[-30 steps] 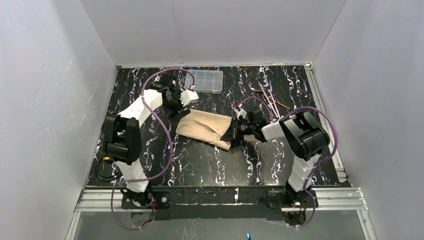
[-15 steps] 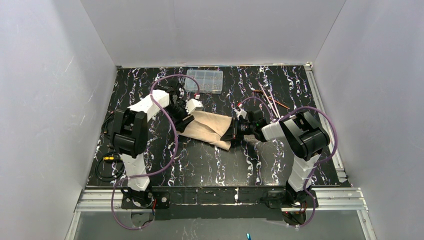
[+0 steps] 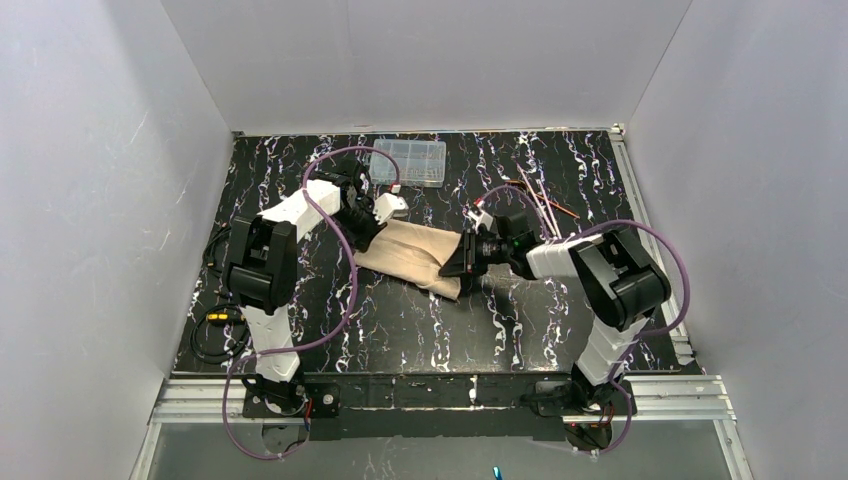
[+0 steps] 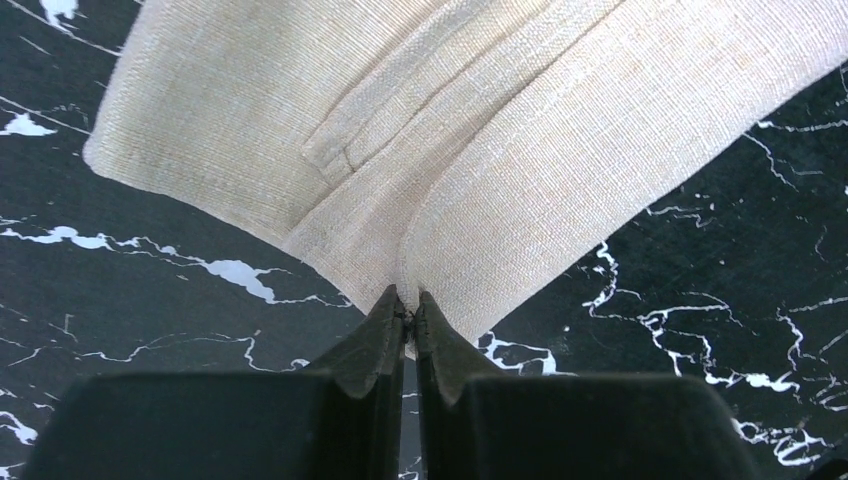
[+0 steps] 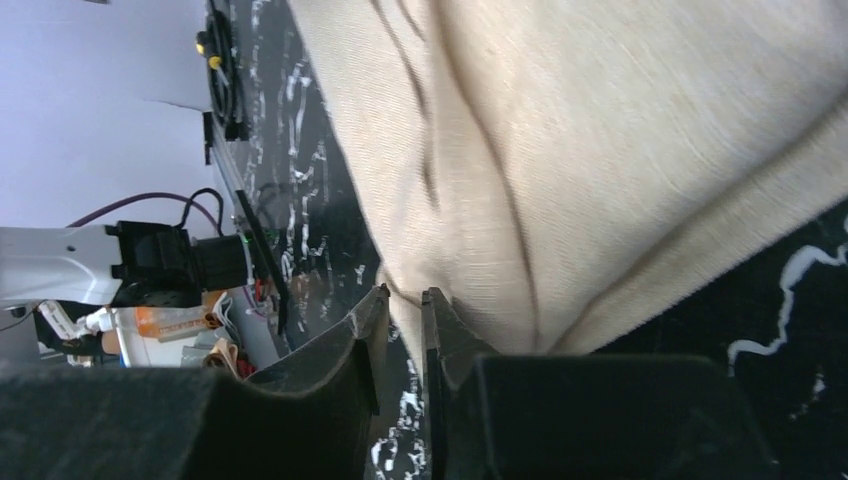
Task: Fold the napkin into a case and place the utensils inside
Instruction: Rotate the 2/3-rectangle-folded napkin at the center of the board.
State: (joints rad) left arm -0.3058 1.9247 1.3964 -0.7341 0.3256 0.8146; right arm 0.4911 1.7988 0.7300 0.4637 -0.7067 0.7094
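Observation:
The beige napkin (image 3: 415, 250) lies folded in layers on the black marbled table (image 3: 400, 320), between my two grippers. My left gripper (image 3: 368, 232) is at its left end. In the left wrist view that gripper (image 4: 405, 312) is shut, pinching a folded corner of the napkin (image 4: 480, 130). My right gripper (image 3: 458, 266) is at the napkin's right end. There its jaws (image 5: 403, 295) stand a narrow gap apart, with the napkin's (image 5: 600, 150) edge running down between them. The copper utensils (image 3: 535, 198) lie on the table at the back right, apart from both grippers.
A clear plastic compartment box (image 3: 410, 163) sits at the back, just behind the left arm. Purple cables (image 3: 340, 290) loop around both arms. White walls enclose the table on three sides. A metal rail (image 3: 655, 250) runs along the right edge.
My left gripper came down from near the box to the napkin's left end and shut on its corner. My right gripper's jaws have parted slightly.

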